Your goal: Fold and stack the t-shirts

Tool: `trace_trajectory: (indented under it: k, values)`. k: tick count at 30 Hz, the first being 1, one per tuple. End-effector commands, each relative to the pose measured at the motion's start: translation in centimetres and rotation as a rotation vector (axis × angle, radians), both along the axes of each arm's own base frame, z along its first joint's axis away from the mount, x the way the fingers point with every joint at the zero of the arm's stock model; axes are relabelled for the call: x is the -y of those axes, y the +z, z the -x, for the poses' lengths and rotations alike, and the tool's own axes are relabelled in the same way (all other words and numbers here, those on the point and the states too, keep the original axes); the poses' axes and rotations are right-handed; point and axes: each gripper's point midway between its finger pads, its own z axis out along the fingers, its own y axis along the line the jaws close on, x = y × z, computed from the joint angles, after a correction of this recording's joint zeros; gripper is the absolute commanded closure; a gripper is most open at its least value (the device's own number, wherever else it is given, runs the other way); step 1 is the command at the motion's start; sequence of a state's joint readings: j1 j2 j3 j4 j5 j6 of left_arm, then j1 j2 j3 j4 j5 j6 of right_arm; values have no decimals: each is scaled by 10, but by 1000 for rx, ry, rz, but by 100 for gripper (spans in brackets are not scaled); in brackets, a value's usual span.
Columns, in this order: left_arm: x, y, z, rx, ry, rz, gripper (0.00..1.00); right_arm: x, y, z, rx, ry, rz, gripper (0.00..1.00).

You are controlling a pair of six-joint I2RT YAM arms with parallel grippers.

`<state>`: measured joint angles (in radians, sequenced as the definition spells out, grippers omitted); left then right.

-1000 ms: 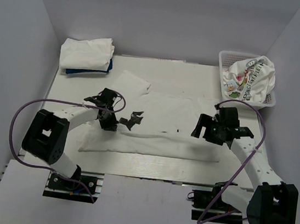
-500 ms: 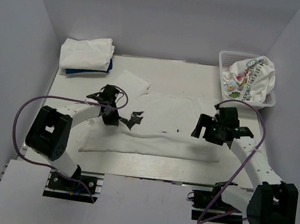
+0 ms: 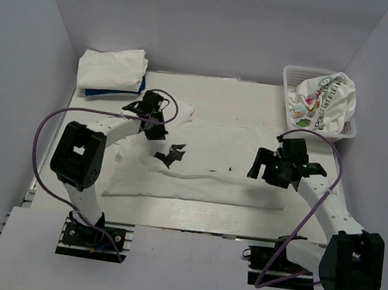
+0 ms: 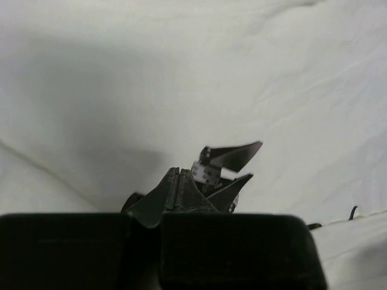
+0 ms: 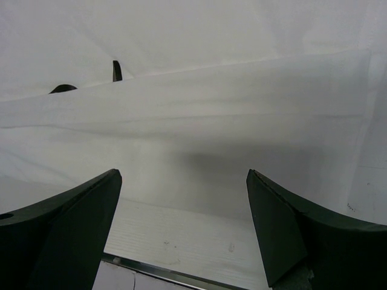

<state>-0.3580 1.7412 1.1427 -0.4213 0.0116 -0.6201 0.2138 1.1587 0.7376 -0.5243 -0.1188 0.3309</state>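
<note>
The white t-shirt (image 3: 211, 179) is lying spread flat across the middle of the table (image 3: 243, 98). The left gripper (image 4: 177, 180) is sitting over its 10 o'clock corner by the sleeve, jaws pressed together, with no cloth showing between them. A small black print (image 3: 170, 155) is on the shirt just beyond. The right gripper (image 5: 182, 175) is hovering over the 3 o'clock side, jaws spread wide and gripping nothing. The folded white shirts (image 3: 112, 68) are sitting on a dark blue shirt (image 3: 118, 94) at the table's 10 o'clock. The cartoon-print shirt (image 3: 322, 97) is filling the white basket (image 3: 290, 75) at 2 o'clock.
</note>
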Motion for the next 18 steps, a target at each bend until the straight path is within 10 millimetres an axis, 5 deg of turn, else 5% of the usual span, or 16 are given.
trace_trajectory:
  k: [1,3,4,10,16,18]
  values:
    - [14,21,-19,29,-56,14,100,-3,15,-9,42,24,-8,10]
    - [10,19,-9,-13,-74,-13,39,-4,14,-7,44,32,-11,10]
    - [6,34,-5,14,-79,-20,1,-4,15,-7,51,34,-13,10]
    - [-16,47,48,-14,-29,-19,1,-5,9,-2,56,49,-25,10]
    - [-37,3,117,-213,51,-30,1,-9,2,2,38,68,-40,10]
    - [-31,-1,114,-187,50,10,1,-10,3,1,45,75,-42,10]
